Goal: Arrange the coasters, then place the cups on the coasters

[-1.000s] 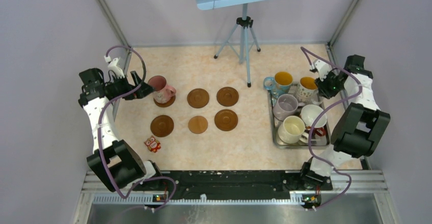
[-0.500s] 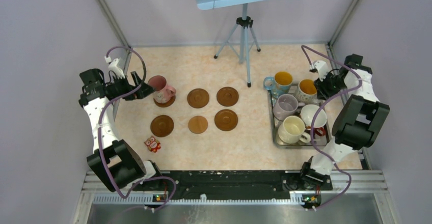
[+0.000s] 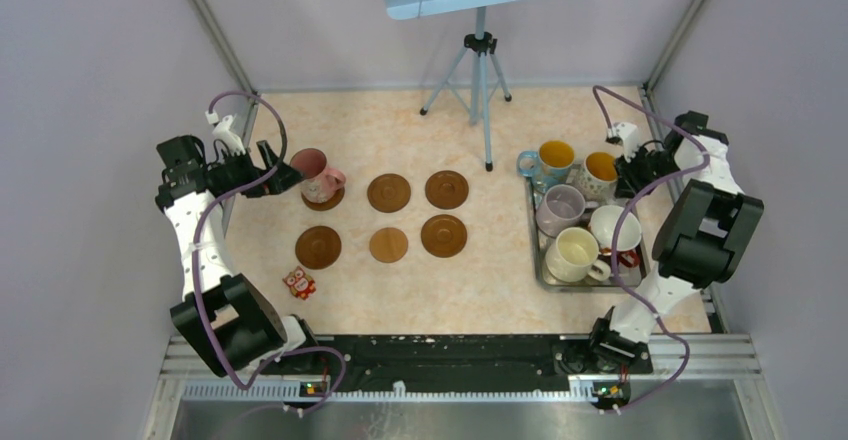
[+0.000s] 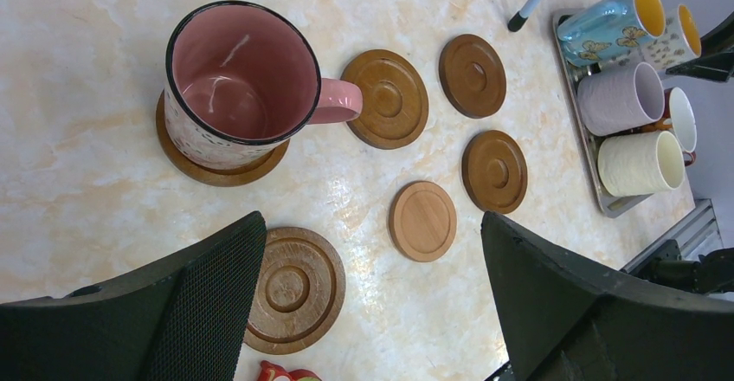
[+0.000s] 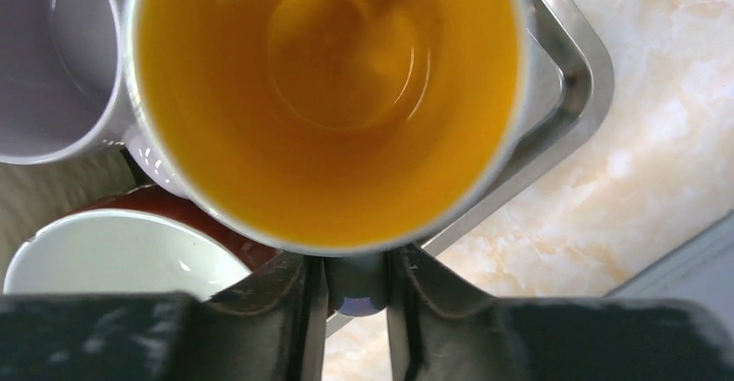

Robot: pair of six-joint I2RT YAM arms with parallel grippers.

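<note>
Patterned mug [image 5: 329, 95], upright in tray's [image 5: 563, 78] far right corner, handle toward right arm: right jaws narrow, pinching that handle; left jaws wide, empty, well apart, by pink mug [image 4: 238, 87] on coaster [image 4: 216, 173].

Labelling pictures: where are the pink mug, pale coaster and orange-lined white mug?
pink mug [image 4: 260, 61]: left wrist view, inner wall.
pale coaster [image 4: 422, 221]: left wrist view, top face.
white mug [image 5: 346, 61]: right wrist view, orange bottom.
</note>
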